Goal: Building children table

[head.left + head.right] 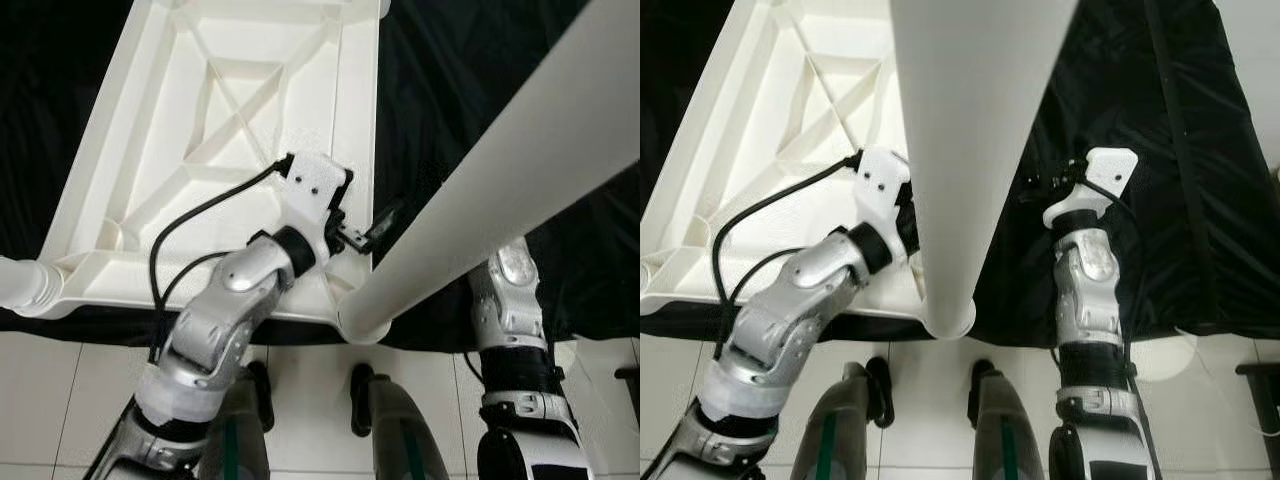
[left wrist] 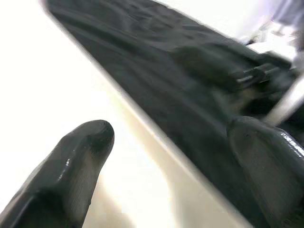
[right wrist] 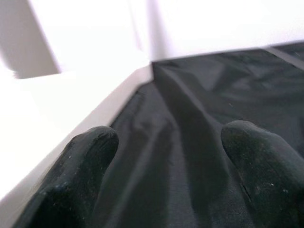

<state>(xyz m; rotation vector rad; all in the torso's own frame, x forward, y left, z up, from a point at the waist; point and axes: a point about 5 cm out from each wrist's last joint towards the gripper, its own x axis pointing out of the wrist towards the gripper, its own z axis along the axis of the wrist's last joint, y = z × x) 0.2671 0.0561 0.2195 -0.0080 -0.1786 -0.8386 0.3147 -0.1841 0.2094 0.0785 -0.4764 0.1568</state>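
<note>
A white plastic table top (image 1: 200,120) lies upside down on a black cloth (image 1: 450,90), its ribbed underside facing up. A thick white table leg (image 1: 500,190) rises from its near right corner toward my head. My left gripper (image 1: 362,236) is open at that corner, against the leg's base; in the left wrist view its fingers (image 2: 85,147) straddle the table's white edge. My right gripper (image 1: 1042,182) hovers open over the cloth just right of the leg (image 1: 960,150), nothing between its fingers (image 3: 90,156).
A white ribbed tube (image 1: 20,285) sticks out at the table's near left corner. The cloth ends at a white tiled floor (image 1: 310,380) by my legs (image 1: 400,430). A dark object (image 1: 628,380) stands at the right edge.
</note>
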